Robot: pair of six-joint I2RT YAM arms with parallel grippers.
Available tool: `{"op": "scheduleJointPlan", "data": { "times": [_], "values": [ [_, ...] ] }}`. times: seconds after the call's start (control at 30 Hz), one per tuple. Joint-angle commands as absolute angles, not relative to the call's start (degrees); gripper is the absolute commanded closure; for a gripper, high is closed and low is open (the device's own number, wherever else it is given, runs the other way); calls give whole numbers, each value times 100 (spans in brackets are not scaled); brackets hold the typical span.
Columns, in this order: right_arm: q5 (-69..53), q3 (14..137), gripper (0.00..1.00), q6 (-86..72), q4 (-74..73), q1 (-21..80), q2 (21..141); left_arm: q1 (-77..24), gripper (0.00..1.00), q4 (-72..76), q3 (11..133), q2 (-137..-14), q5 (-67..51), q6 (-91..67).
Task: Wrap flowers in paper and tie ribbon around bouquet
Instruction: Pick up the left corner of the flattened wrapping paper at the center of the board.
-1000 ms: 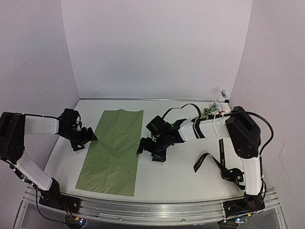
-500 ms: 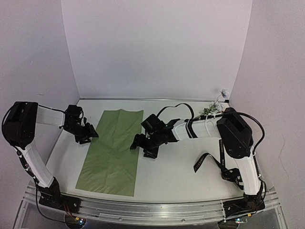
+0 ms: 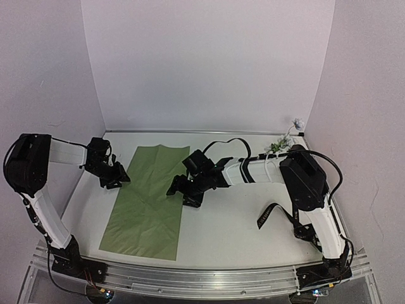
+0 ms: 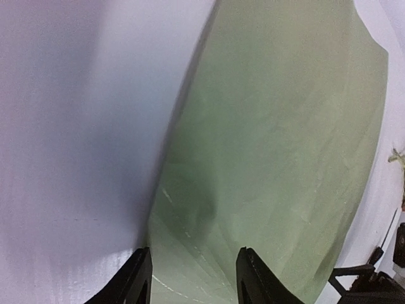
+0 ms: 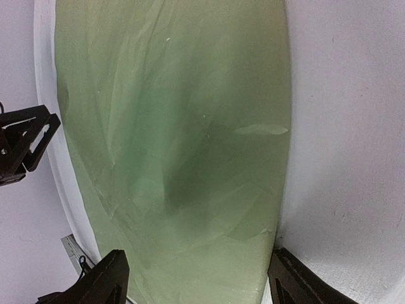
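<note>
1. Left gripper (image 3: 118, 180): fingers (image 4: 135, 282) partly apart, straddling the left edge of the paper (image 3: 150, 196), clamping nothing; left arm (image 3: 60, 152) is stretched low along the left edge of the tabletop (image 3: 234, 221).
2. Right gripper (image 3: 180, 192): fingers (image 5: 104, 282) wide apart over the paper's right edge, holding nothing; right arm (image 3: 266, 170) reaches low towards the left.
3. Flowers (image 3: 276, 148) lie at the far right corner.

Pale lettering runs along the black ribbon (image 3: 266, 216), too small to read.

Two white-shelled arms, black joints.
Left arm (image 3: 45, 218), right arm (image 3: 330, 225): glossy white link covers, matte black joint housings; left gripper (image 3: 119, 182) and right gripper (image 3: 180, 194) all black; looped black cable (image 3: 229, 140) by right forearm; silver aluminium base rail (image 3: 190, 278).
</note>
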State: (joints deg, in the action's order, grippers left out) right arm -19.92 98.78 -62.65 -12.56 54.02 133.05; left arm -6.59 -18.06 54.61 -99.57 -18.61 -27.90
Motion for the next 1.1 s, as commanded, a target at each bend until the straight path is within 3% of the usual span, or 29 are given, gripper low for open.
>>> {"op": "scheduleJointPlan", "data": {
  "times": [0.0, 0.17, 0.43, 0.73, 0.93, 1.07],
  "values": [
    [-1949, 9870, 22, -6319, -1496, 5372, 13571, -544, 47, -2177, 5878, -9935, -1231, -2526],
    [-1976, 9943, 22, -6349, -1498, 5375, 13657, -525, 37, -2103, 6154, -10404, -1611, -2443],
    [-2000, 10041, 22, -6299, -1503, 5338, 13734, -543, 44, -2041, 6212, -10622, -2318, -2508],
    [-2050, 10115, 22, -6294, -1503, 5276, 13814, -573, 68, -2261, 6334, -10239, -2610, -2531],
    [-2074, 10225, 22, -6291, -1542, 5260, 13879, -591, 92, -2436, 6393, -10032, -2722, -2549],
    [-2069, 10312, 22, -6218, -1639, 5252, 13921, -598, 98, -2607, 6462, -9835, -2735, -2546]
  ]
}}
